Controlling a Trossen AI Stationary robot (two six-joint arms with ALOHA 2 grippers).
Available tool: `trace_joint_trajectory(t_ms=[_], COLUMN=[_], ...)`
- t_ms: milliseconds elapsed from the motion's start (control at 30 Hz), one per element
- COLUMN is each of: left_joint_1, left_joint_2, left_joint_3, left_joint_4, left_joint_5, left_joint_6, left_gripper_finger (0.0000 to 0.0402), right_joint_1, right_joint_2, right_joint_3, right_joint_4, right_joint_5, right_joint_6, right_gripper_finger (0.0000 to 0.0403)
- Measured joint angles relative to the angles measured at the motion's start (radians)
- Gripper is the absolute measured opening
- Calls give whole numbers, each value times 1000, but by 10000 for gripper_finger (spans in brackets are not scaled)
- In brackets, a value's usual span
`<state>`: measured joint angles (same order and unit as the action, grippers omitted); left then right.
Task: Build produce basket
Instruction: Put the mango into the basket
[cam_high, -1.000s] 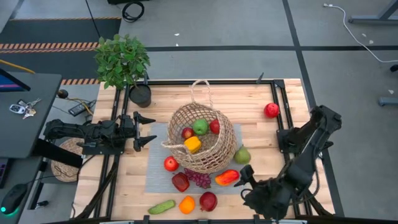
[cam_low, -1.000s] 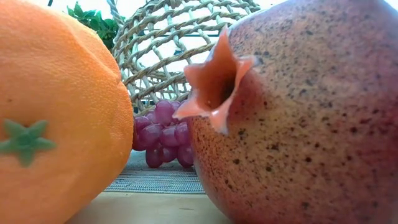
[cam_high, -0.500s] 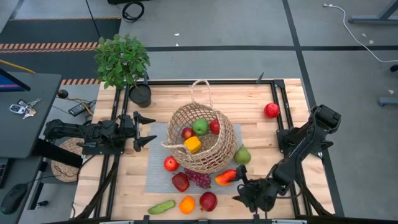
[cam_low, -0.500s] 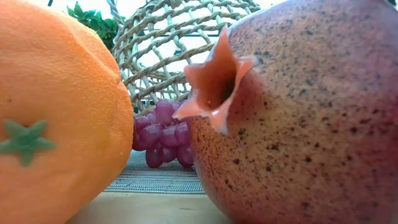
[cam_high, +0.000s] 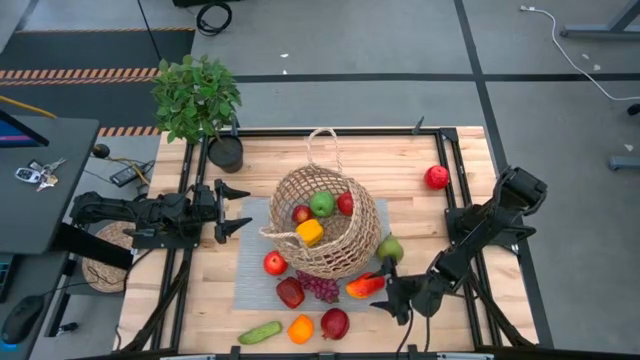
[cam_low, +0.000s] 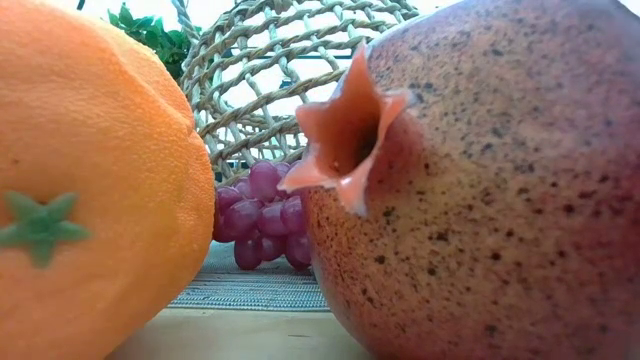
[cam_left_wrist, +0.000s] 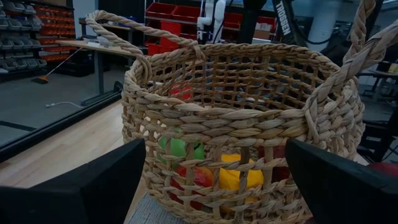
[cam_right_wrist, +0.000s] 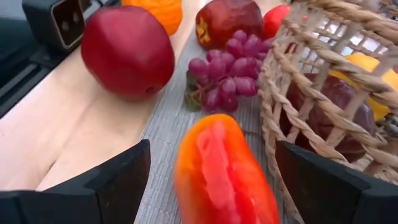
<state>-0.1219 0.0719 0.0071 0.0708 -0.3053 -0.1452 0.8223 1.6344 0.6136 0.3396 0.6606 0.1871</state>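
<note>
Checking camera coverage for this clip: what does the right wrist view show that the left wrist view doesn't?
Only the right wrist view: the red-orange pepper lying on the grey mat between the right gripper's open fingers, the purple grapes, a dark red pomegranate and an orange beyond.
Only the left wrist view: the basket's whole side between the left gripper's open fingers, its looped handle, and the workshop behind.
Both: the wicker basket with yellow fruit seen through the weave.

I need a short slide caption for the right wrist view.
Open right gripper approaching the red-orange pepper beside the wicker basket.
</note>
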Motion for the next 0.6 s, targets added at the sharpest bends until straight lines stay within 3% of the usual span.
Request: trace_joint_trajectory(t_ms=[600], left_joint_1=[0], left_joint_2=[0], left_joint_3=[0], left_joint_4=[0], left_joint_5=[0], left_joint_6=[0], left_gripper_finger=[392], right_joint_1=[-27], right_joint_2=[21], right_joint_3=[-67], right_joint_4=[172], right_joint_5=[-33], right_joint_6=[-8], right_gripper_finger=[348])
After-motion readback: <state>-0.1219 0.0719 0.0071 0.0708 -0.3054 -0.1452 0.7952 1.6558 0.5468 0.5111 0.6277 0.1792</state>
